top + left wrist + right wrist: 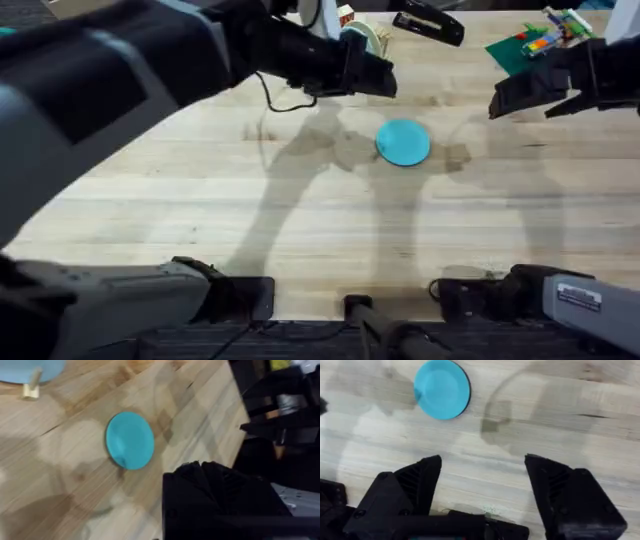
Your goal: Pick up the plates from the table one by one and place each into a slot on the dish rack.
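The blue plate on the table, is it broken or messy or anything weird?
No, nothing stands out. The teal plate lies flat and whole on the table, with no crack or spill showing. The right hand hangs open near it, not touching.

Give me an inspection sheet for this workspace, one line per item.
Surface: light wood table, bare around the plate, arm shadows across it.
Job's things: teal plate lying flat mid-table; pale blue plate at a wooden peg of the dish rack; the rack is mostly hidden behind the left arm.
Clutter: green board with coloured blocks at the far right; black object at the far edge.
Grippers: right gripper open, empty, above the table to the right of the teal plate; left gripper near the rack.
Cables: black cable hanging from the left arm.
Surroundings: two more robot arms and a stand at the near edge, dark floor beyond the table.
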Tool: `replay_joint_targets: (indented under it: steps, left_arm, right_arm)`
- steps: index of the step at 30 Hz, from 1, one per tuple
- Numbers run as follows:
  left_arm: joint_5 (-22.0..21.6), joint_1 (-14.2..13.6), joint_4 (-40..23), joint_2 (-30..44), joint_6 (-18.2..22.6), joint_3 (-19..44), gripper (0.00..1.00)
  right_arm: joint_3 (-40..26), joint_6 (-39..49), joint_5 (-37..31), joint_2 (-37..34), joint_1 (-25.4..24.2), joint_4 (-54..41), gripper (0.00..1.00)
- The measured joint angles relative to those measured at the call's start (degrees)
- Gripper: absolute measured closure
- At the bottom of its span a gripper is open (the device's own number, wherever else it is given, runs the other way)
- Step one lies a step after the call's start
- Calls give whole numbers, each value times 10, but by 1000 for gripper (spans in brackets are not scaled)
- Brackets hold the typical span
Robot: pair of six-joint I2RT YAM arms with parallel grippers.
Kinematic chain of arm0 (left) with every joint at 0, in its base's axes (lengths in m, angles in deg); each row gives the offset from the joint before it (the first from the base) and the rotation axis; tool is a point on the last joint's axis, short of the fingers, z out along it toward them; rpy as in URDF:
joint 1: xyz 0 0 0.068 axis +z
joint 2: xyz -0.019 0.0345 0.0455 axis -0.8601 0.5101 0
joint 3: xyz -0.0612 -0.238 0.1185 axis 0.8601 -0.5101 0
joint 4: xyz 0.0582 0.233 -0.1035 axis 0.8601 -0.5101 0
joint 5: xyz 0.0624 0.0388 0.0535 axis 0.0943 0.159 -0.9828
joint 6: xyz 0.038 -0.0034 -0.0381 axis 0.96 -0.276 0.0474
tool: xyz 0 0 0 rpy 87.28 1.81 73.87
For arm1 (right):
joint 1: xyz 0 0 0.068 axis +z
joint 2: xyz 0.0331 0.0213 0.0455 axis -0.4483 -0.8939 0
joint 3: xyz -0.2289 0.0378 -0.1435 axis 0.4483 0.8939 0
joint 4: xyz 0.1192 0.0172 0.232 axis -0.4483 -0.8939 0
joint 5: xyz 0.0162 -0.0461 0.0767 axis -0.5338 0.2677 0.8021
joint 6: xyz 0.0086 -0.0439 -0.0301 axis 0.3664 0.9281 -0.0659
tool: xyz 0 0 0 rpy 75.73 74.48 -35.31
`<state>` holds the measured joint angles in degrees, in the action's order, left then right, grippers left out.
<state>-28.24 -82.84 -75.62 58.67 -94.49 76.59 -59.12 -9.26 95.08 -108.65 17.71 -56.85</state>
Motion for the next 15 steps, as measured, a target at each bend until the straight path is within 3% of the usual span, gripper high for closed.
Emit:
replay_joint_targets:
  steps: [8,15]
  left_arm:
    - [16,-5,49,34,-65,-11,957]
    - [20,-25,185,36,-107,-92,957]
  right_arm:
    - [0,0,0,0,0,0,5]
    - [0,0,0,0,0,0,5]
